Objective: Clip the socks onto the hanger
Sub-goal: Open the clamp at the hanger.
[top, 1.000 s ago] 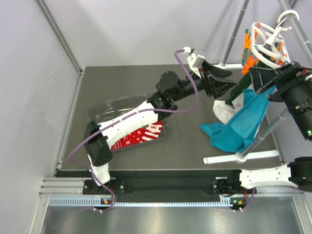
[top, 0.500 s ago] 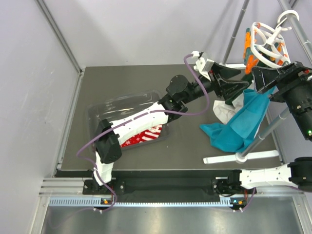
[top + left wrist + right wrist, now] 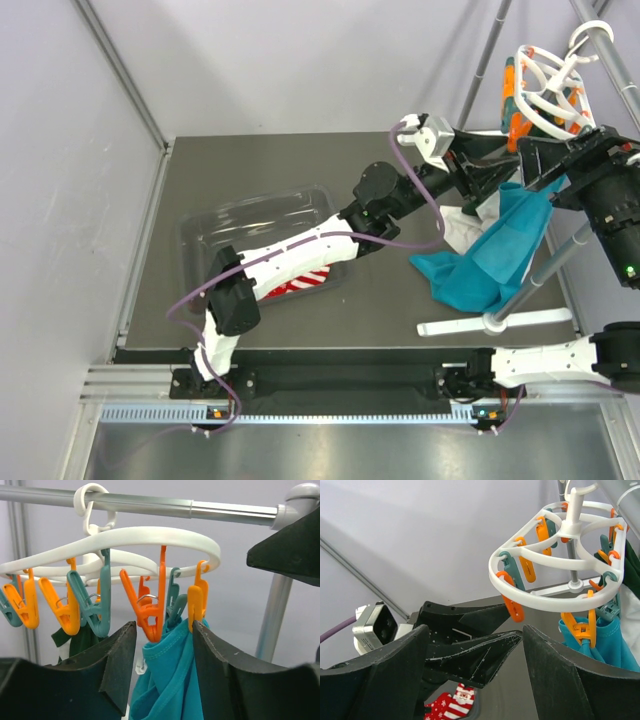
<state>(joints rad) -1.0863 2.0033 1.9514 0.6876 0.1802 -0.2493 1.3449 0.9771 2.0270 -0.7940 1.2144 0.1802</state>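
The socks lie in a clear tray [image 3: 215,225] at mid-left, mostly under my left forearm; a red part [image 3: 290,287] shows. In the right wrist view I see the striped Santa sock [image 3: 464,698] and the red snowflake sock [image 3: 438,706] beside it. The white round hanger [image 3: 545,85] hangs by its hook from the rack bar at the far right, with orange and teal pegs [image 3: 150,610]. My left gripper [image 3: 497,172] is open and empty just below the pegs [image 3: 162,630]. My right gripper [image 3: 530,170] is open and empty beside the hanger [image 3: 475,630].
A teal garment [image 3: 490,255] hangs from the pegs between my left fingers [image 3: 175,680]. A white cloth [image 3: 460,228] and a dark green garment [image 3: 80,640] hang there too. The grey rack pole [image 3: 545,265] slants to its white foot [image 3: 495,325].
My left arm has stretched further right, bringing its open gripper up under the hanger's pegs. The right gripper and the socks have not moved.
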